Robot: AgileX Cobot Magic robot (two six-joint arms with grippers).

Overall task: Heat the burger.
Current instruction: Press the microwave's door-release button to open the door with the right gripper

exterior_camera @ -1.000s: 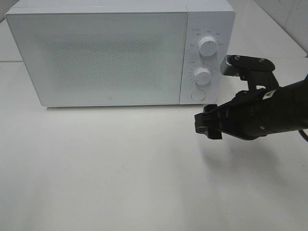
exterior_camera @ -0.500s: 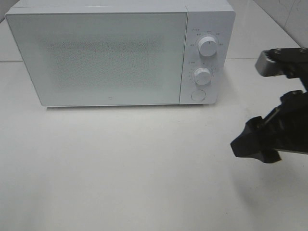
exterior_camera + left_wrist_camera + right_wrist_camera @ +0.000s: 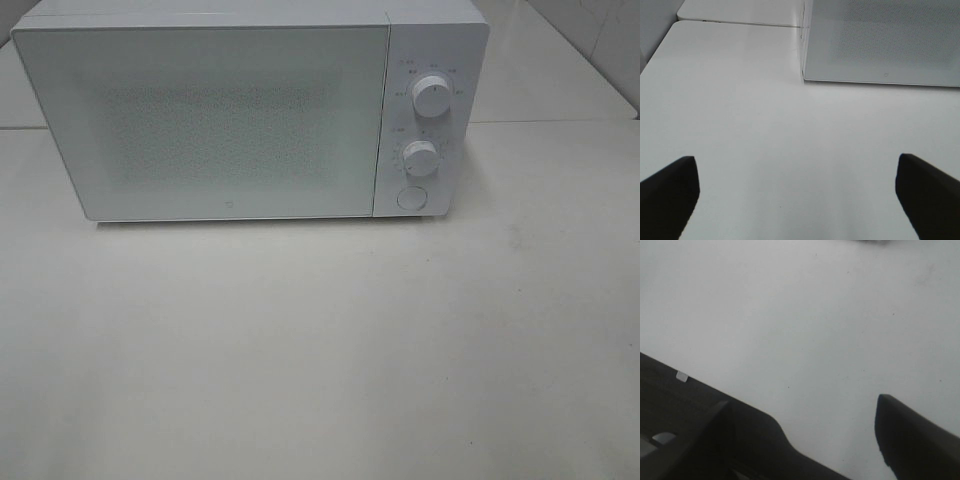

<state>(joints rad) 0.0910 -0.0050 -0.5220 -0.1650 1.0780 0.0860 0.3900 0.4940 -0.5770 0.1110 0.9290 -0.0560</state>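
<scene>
1. A white microwave [image 3: 250, 110] stands on the far part of the white table [image 3: 320, 350], with its front facing the near edge.
2. The door [image 3: 200, 120] is shut and lies flush with the control panel [image 3: 465, 130] on its right. The door's dotted, frosted front hides the cavity.
3. The control panel carries 3 controls in 1 column: an upper dial [image 3: 431, 96], a lower dial [image 3: 421, 158] and a round button [image 3: 410, 198] at the bottom.
4. The position of the burger cannot be determined, as none of the 3 views shows it.
5. The left gripper [image 3: 795, 165] is open. Its 2 dark fingers [image 3: 670, 195] stand wide apart, with only bare table between them. It hangs over the table on the near side of the microwave's left front corner, well apart from it.
6. The right gripper [image 3: 825, 425] also has its jaws apart and holds nothing, with bare table showing in the gap. Its wrist view shows the table surface and a bit of the microwave's bottom front edge, so it is on the near side of the microwave, by its right end.
</scene>
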